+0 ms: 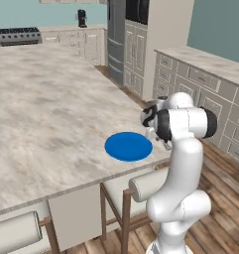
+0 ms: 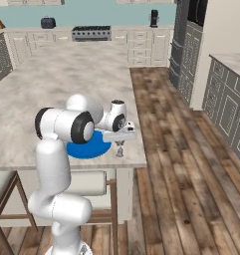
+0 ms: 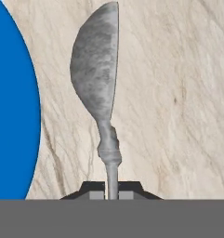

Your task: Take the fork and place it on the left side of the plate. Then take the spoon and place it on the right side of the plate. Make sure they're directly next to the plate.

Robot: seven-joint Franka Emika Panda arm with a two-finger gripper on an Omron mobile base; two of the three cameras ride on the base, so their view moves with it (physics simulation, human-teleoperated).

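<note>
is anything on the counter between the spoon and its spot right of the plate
Nothing visible. The pincer is shut on the spoon, and only bare counter lies beside the plate there.

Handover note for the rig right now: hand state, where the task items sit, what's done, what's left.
Hand: shut on the small grey metallic spoon, gripping its thin handle, bowl pointing away from the fingers.
Flat round bright blue plate: on the marbled counter, near its front edge.
Spoon: held over bare counter just beside the plate's edge in the hand view; the right base view puts the hand at the plate's right side, low over the counter. Whether the spoon touches the surface cannot be told.
Fork: not spotted from here, so check its placement left of the plate.
Left: set the spoon down directly next to the plate, release, retract.
</note>
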